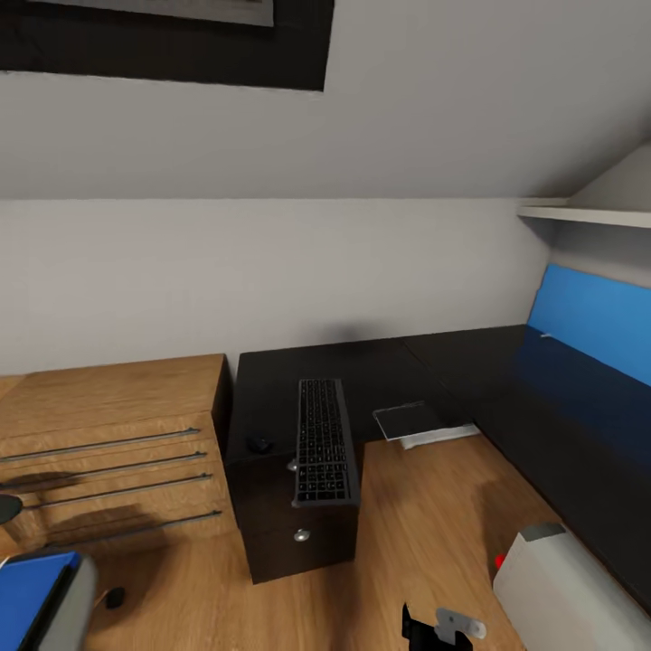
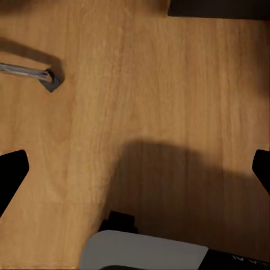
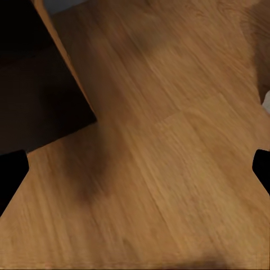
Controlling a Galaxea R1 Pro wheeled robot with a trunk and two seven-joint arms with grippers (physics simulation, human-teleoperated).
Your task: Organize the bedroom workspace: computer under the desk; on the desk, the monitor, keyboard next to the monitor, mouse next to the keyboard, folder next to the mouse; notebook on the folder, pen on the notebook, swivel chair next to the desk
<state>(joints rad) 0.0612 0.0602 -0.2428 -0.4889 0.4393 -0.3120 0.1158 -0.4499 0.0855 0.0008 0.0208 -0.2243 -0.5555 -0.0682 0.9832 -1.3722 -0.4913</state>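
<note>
Both your jaws hang spread and empty over bare wooden floor [image 3: 169, 185]; the keyboard [image 1: 323, 441] already lies on the table [image 1: 434, 362], overhanging its front edge; the notebook [image 1: 409, 419] rests there too; the computer [image 1: 565, 588] seems off the table at lower right; a folder [image 1: 32, 588] shows at lower left; most placing looks undone.

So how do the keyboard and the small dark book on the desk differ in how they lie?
The keyboard is long and narrow, running front to back; the notebook is short, squarish and slightly skewed. The keyboard's near end juts over the desk edge above the drawers; the notebook sits at the inner corner, with a pale strip showing along its near edge. The keyboard shows rows of keys; the notebook's cover is plain. Both are dark, flat and on the black top.
</note>
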